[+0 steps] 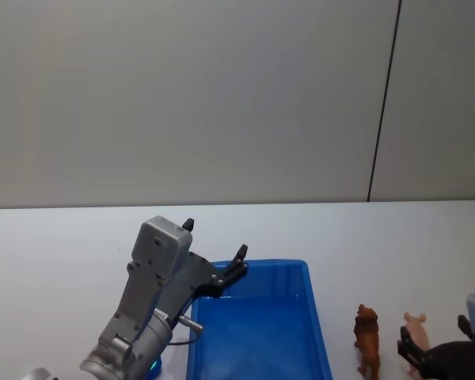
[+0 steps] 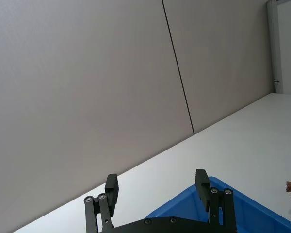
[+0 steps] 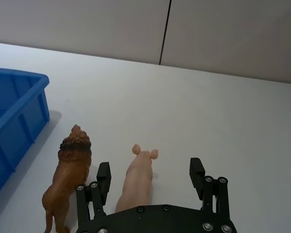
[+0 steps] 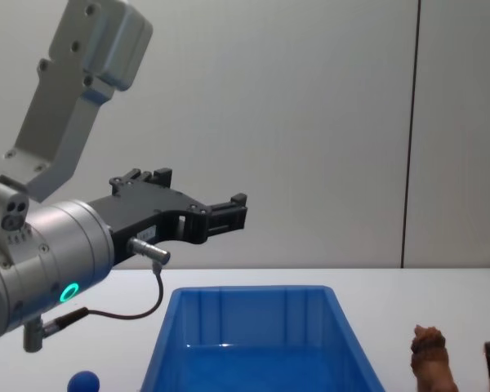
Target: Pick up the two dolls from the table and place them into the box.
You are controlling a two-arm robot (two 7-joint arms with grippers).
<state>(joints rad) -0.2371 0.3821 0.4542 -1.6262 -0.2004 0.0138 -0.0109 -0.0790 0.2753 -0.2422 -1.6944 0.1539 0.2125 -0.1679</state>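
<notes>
Blue box [image 1: 320,340]: being shown empty at 6 o'clock of the head view, resting on the white surface [image 1: 55,245].
Reddish-brown doll [image 1: 367,339]: being seen upright on the surface at 3 o'clock of the box, just beside its wall and apart from it.
Pink doll [image 3: 138,177]: being seen on the surface at 3 o'clock of the reddish-brown doll, just beside it.
Right gripper [image 3: 150,168]: being held low at 6 o'clock of the pink doll, jaws spread wide and lined up either side of it; no contact is being shown.
Left gripper [image 2: 156,176]: being held high above the box's 11 o'clock corner, jaws spread apart, nothing being carried.
Done: nothing is being counted yet, since neither doll is lying in the box.
Remaining: both pickups and both placements; the pink doll is being judged the likelier first grasp.
</notes>
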